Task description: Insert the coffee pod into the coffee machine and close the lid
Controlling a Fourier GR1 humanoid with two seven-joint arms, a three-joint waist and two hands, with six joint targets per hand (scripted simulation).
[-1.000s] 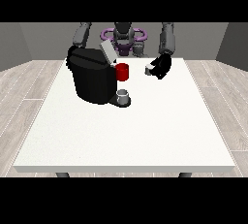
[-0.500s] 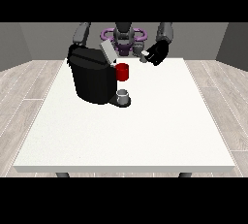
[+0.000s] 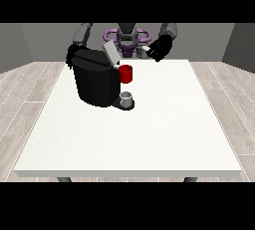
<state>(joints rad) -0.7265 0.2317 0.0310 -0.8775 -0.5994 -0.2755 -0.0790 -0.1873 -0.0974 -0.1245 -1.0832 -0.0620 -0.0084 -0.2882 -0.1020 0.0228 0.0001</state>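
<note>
A black coffee machine (image 3: 95, 82) stands on the table at the back left, its grey lid (image 3: 110, 54) tilted up and open. On its front is a red part (image 3: 126, 73), and below that a small grey cup (image 3: 127, 97) sits on the drip tray. The hand at the view's right (image 3: 160, 49) hangs in the air to the right of the lid and above it. It is shut on a small pale coffee pod (image 3: 144, 52). The hand at the view's left (image 3: 71, 57) lies against the machine's back left side and is mostly hidden.
The white table (image 3: 149, 134) stretches towards the camera in front of the machine. The robot's torso (image 3: 127, 39) stands behind the table's far edge.
The hand at the view's right has risen and moved left towards the machine's open lid, carrying the pod. The machine has not moved, and the other hand has shifted slightly up and to the left.
</note>
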